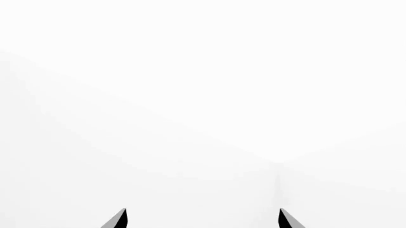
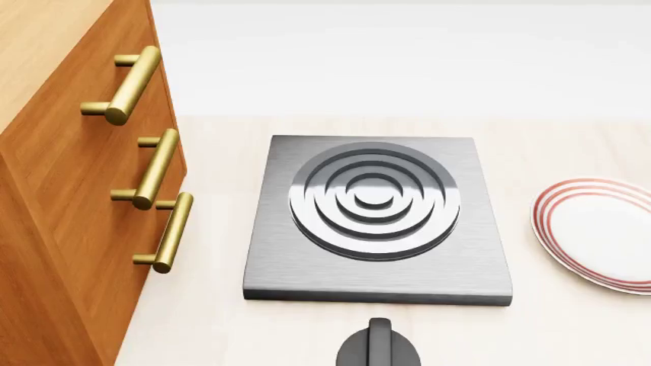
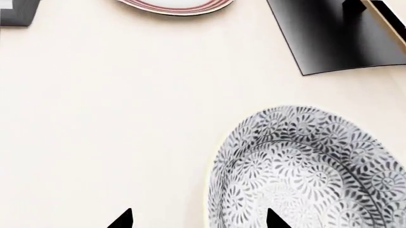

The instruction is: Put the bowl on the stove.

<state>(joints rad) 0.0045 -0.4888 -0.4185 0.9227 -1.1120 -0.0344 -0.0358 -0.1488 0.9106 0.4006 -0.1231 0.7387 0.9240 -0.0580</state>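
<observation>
Pale cream surface [image 2: 569, 328] under a plain white backdrop. In the head view: grey stove [image 2: 377, 221] at centre, wooden cabinet [image 2: 61, 191] with brass handles [image 2: 163, 169] at 9 o'clock, red-ringed plate [image 2: 600, 232] at 3 o'clock, black knob [image 2: 379, 347] at 6 o'clock; no bowl, no arms. Only in the right wrist view: speckled bowl [image 3: 311, 171] resting on the surface, apart from the plate, one tip of the right pincer [image 3: 199, 219] over its rim, released and spread. Left pincer [image 1: 203, 218] likewise spread, facing blank white.

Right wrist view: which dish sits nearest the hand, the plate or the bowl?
The bowl, blue-grey floral-patterned, lies right by the right hand. The red-ringed plate sits far off at the frame edge.
</observation>
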